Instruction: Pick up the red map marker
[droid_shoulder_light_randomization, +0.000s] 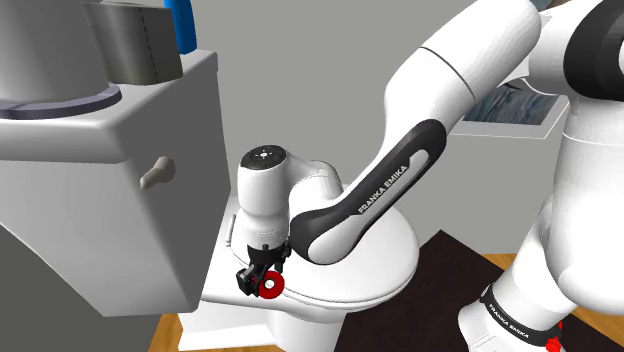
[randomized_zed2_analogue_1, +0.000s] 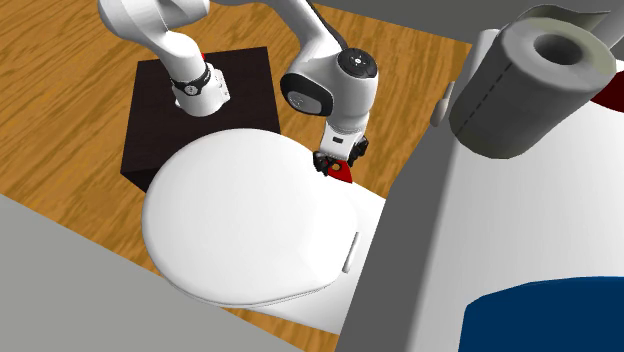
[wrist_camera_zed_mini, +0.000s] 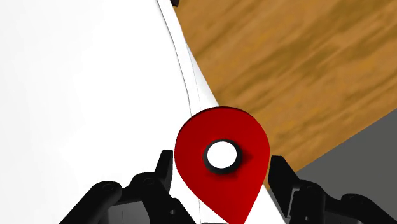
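Upper left of the shoulder view, the white tank; lower centre, the gripper is clamped on the red map marker, a black finger pressed to each side of it; marker right at the rim of the closed white toilet lid; wooden floor beyond the lid, dark stand lower right

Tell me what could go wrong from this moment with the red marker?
1. The gripper clasps the red map marker by its rounded sides; it might slip out when lifted.
2. The marker is at the edge of the toilet lid, beside the wooden floor; if dropped, it could fall off.
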